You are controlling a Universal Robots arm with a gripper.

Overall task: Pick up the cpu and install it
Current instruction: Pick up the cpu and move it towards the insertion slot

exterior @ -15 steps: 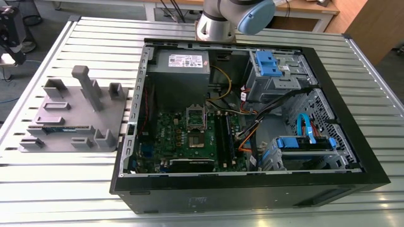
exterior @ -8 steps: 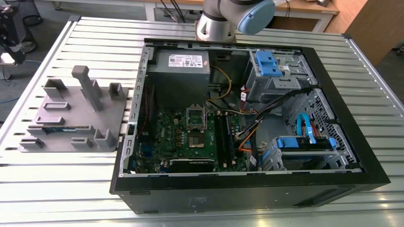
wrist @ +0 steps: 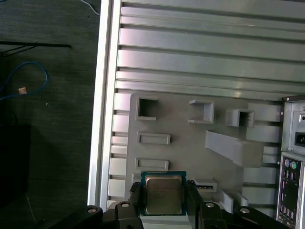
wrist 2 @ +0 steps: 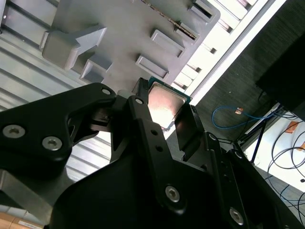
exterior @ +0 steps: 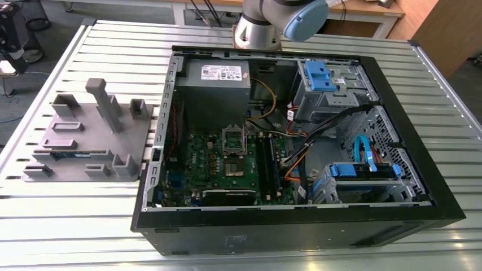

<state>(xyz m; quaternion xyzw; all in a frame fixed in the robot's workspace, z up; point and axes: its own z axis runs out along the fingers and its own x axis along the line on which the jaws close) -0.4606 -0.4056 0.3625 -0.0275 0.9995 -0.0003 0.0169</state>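
Note:
The cpu point(wrist: 163, 192), a small square chip with a shiny metal top and a green rim, sits between the two black fingers of my gripper point(wrist: 164, 198), which is shut on it. In the second wrist view the cpu point(wrist 2: 165, 101) catches the light between the fingers point(wrist 2: 189, 129) of the gripper point(wrist 2: 167, 112). It hangs well above the grey fixture plate point(wrist: 190, 152), near the plate's edge. In the exterior view the motherboard's cpu socket point(exterior: 234, 151) lies open inside the computer case point(exterior: 301, 220).
The grey fixture plate point(exterior: 83, 132) with upright holders lies on the slatted metal table point(exterior: 75, 226), at the exterior view's left of the case, and holds a memory stick point(exterior: 71, 152). Cables, drive cages point(exterior: 331, 84) and a power supply point(exterior: 217, 76) crowd the case.

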